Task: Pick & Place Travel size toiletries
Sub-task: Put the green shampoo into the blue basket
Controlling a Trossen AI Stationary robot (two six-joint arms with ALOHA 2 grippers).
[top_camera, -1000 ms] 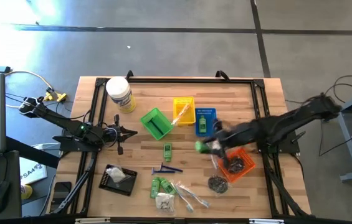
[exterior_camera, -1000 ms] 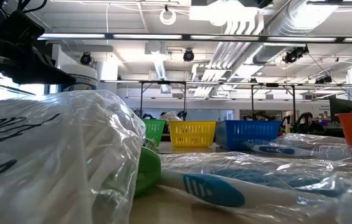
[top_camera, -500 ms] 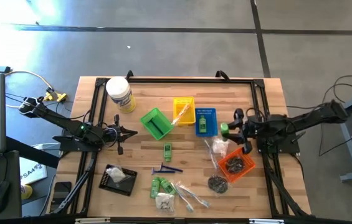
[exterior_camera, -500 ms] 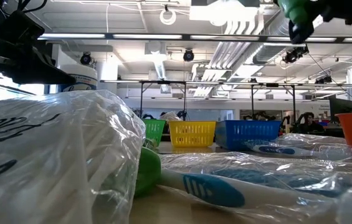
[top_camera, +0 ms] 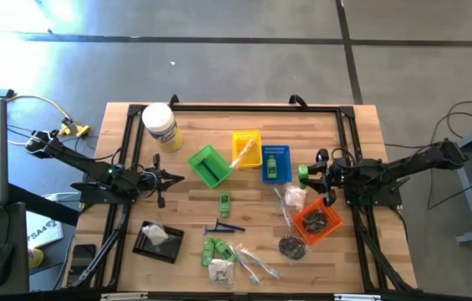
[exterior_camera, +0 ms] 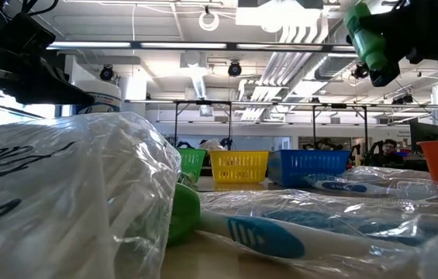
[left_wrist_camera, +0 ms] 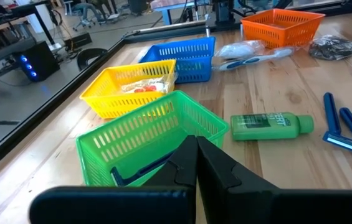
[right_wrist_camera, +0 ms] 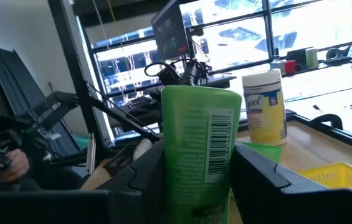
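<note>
My right gripper (top_camera: 306, 175) is near the table's right side, shut on a green tube (right_wrist_camera: 199, 134). The tube also shows high in the low view (exterior_camera: 367, 35). My left gripper (top_camera: 175, 177) waits shut near the left side, beside the green basket (left_wrist_camera: 144, 134). A green bottle (top_camera: 225, 201) lies flat mid-table. Blue razors (top_camera: 223, 227), two small green bottles (top_camera: 211, 248), wrapped toothbrushes (top_camera: 254, 264) and a dark round piece (top_camera: 292, 246) lie toward the near edge. My right gripper pinches the green tube's body by its two sides (right_wrist_camera: 179, 186) between its two fingers (right_wrist_camera: 256, 171). The fingers reach in about level from the table's right side. The tube stands roughly upright in the hold, lifted clear of the table.
Green (top_camera: 209, 165), yellow (top_camera: 246, 149) and blue (top_camera: 275, 163) baskets stand in a row mid-table. An orange basket (top_camera: 317, 221) sits below my right gripper, a white packet (top_camera: 292, 199) beside it. A black tray (top_camera: 159, 241) is near left, a white jar (top_camera: 159, 125) far left.
My right gripper has carried the green tube from the table's middle toward the right edge and a little toward the far edge, still shut on it. In the low view the tube has come down into the picture's top.
</note>
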